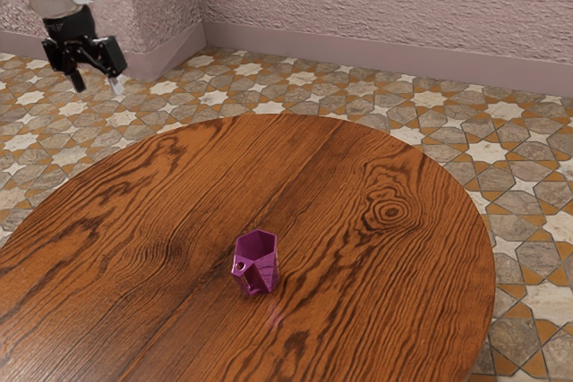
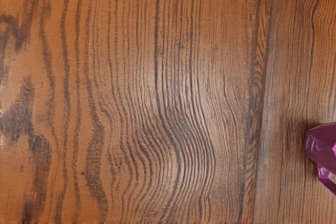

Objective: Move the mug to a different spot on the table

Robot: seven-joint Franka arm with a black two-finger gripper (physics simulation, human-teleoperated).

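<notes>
You've got a purple faceted mug (image 1: 256, 261) upright on the round wood table (image 1: 376, 158), near its middle, handle facing cam, looks empty inside. Gripper (image 1: 94, 78) hangs high beyond the table's far edge at the exterior view's left, fingers wide apart, holding nothing.

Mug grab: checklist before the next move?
1. Mug upright on the table: ok.
2. Gripper open, holding nothing: ok.
3. Gripper above mug: not ok, it hangs high, far toward the exterior view's upper left.
4. Mug centred under gripper in the wrist view: not ok, off to one side.
5. Room on table beside mug for a new spot: ok.
6. Handle clear of finger line: cannot tell.
</notes>
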